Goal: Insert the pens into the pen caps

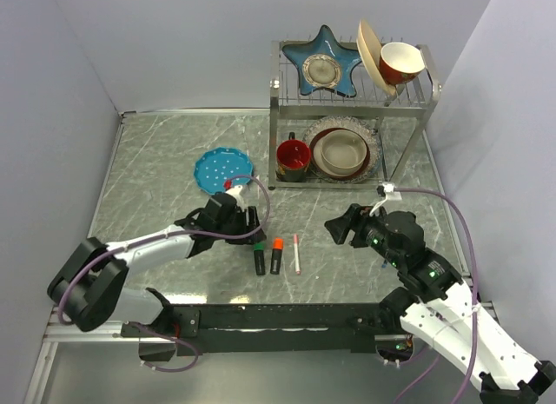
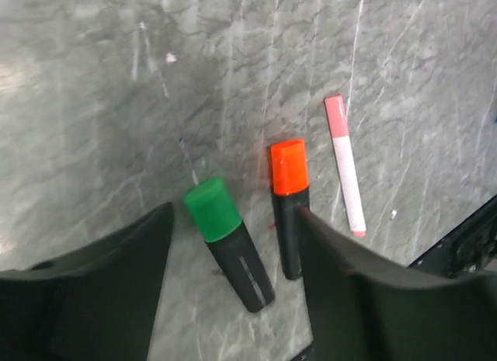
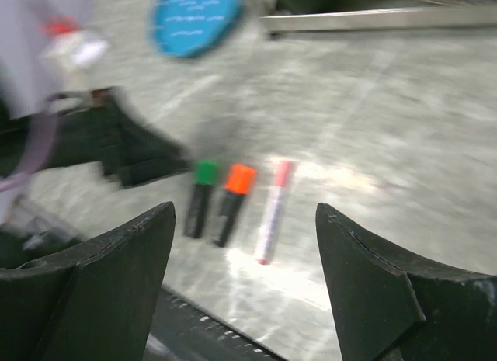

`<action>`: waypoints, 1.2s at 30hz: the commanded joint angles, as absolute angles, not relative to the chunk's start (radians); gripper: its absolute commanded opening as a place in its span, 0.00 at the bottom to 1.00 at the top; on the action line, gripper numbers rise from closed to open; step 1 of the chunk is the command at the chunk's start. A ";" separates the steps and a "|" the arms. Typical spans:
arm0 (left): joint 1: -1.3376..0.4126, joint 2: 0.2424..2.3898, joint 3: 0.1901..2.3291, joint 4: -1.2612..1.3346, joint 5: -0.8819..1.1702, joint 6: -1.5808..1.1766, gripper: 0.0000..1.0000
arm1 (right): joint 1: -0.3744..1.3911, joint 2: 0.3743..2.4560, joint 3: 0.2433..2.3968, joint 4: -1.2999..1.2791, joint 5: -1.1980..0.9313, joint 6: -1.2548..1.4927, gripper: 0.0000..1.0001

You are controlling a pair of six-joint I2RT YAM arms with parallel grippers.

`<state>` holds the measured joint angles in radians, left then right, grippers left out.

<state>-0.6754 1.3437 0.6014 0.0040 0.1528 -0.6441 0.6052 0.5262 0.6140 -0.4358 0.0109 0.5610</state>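
Left claw (image 1: 254,226) is sitting low over the grey surface (image 1: 156,187) just in front of the blue plate (image 1: 217,169), wide open with nothing in it. From its wrist cam the fingers (image 2: 116,283) sit either side of the green marker (image 2: 242,268), and I can't tell if they touch it. That one's a stubby black body lying flat with the green cap (image 2: 211,210) already on, cap end pointing away from the arms. Just to its right, close but not touching, is the orange marker (image 2: 289,237), same deal, with the orange cap (image 2: 289,167) on. Next over, a small gap away, is the white pen (image 2: 349,182), thin, with its pink cap (image 2: 336,116) on, roughly parallel to the other two. All three are in a neat row near the front edge. Further right, well clear of the pens, the right claw (image 1: 337,230) is also spread open and holding nothing; its cam is blurry but shows the same row. The dish rack (image 1: 273,117) is at the back right.
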 commanded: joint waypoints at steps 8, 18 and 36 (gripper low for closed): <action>-0.670 0.977 0.816 -0.242 0.046 -0.560 0.99 | 0.574 0.889 0.756 -0.647 0.557 0.650 0.81; -0.672 0.874 0.807 -0.311 0.053 -0.566 0.99 | 0.226 1.265 0.951 -0.744 0.490 0.591 0.80; -0.669 0.759 0.768 -0.317 0.087 -0.558 0.99 | -0.061 1.339 0.741 -0.631 0.316 0.690 0.67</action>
<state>-0.6727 0.7620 0.7631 -0.3424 0.0750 -0.5648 -0.0139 1.3598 0.7712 -0.7055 0.3443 0.6655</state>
